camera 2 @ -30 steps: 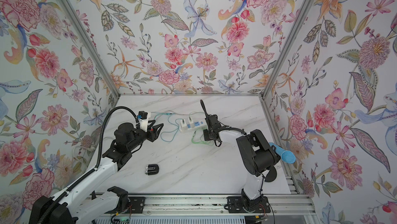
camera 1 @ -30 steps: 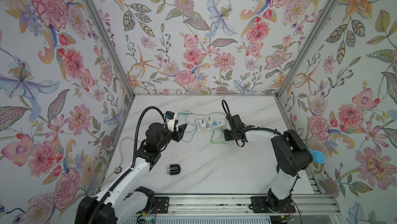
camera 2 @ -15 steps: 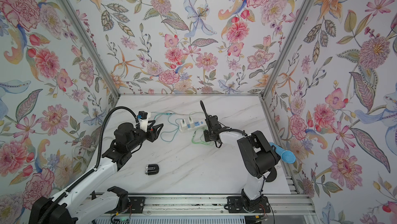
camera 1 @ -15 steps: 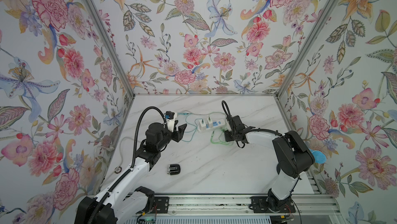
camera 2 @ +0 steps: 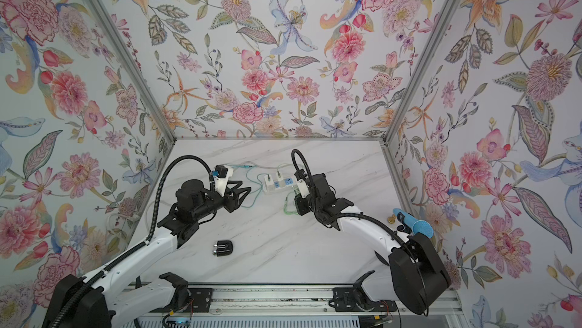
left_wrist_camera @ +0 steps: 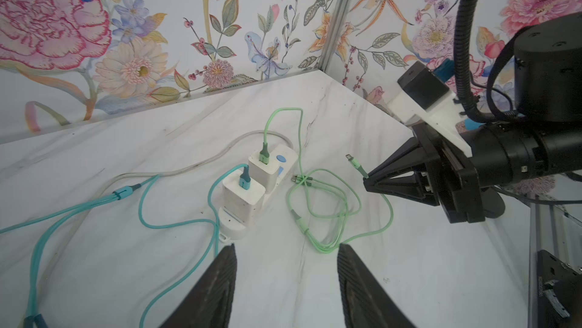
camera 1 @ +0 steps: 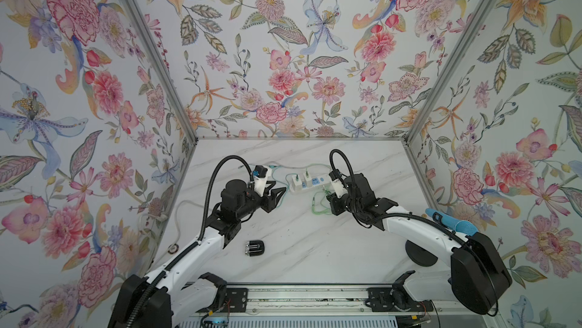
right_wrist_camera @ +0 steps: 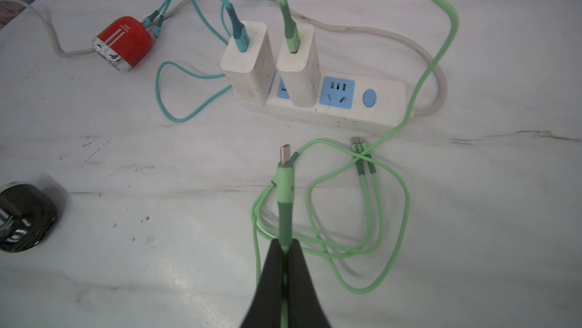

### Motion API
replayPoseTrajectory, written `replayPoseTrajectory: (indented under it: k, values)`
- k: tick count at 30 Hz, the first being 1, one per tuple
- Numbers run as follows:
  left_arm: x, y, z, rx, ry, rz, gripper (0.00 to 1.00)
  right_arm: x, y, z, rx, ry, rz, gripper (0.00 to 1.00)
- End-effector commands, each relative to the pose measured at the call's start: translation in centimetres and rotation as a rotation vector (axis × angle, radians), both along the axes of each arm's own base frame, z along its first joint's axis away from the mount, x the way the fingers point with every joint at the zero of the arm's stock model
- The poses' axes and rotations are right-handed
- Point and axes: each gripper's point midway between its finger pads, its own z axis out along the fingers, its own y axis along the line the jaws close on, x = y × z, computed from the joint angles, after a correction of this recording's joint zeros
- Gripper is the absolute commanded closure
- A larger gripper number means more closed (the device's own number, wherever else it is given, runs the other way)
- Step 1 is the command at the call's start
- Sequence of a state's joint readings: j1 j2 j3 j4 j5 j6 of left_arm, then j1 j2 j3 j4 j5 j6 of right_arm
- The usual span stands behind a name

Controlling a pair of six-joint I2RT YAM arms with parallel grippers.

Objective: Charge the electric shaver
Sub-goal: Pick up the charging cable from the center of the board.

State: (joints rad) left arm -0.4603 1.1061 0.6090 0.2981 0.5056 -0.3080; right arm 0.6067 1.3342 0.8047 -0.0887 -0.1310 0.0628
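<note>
Well left of the power strip point(camera 1: 318, 181), nearer the arm bases, the black shaver point(camera 1: 254, 247) lies alone on the marble table point(camera 1: 315, 247). Just left of the strip, the left gripper point(left_wrist_camera: 285, 279) hovers with jaws spread, holding nothing. Right of the strip, the right gripper point(right_wrist_camera: 285, 247) pinches the green cable point(right_wrist_camera: 390, 184) just behind its free plug point(right_wrist_camera: 285, 153), which points toward the strip.

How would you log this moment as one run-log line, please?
right gripper: shut on green cable | left gripper: open, empty | black shaver: no cable attached
</note>
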Motion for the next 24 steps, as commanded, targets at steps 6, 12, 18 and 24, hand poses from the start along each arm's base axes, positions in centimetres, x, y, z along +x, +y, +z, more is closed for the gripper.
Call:
replayPoseTrajectory:
  k: [6, 12, 18, 24]
  values:
    - [-3.5, -5.3, 0.2, -0.067, 0.001, -0.276, 0.47, -4.9, 2.7, 3.2, 0.137, -0.008, 0.345, 1.0]
    - [-4.3, -6.6, 0.4, -0.069, 0.004, -0.345, 0.49, -5.7, 3.2, 3.6, 0.166, 0.01, 0.406, 1.0]
    - [-4.5, -7.4, 0.5, -0.098, 0.013, -0.353, 0.51, -5.6, 3.9, 2.9, 0.124, 0.014, 0.413, 1.0]
    - [-4.3, -8.3, -0.2, -0.132, 0.043, -0.346, 0.61, -5.5, 4.5, 2.9, 0.1, -0.007, 0.408, 1.0]
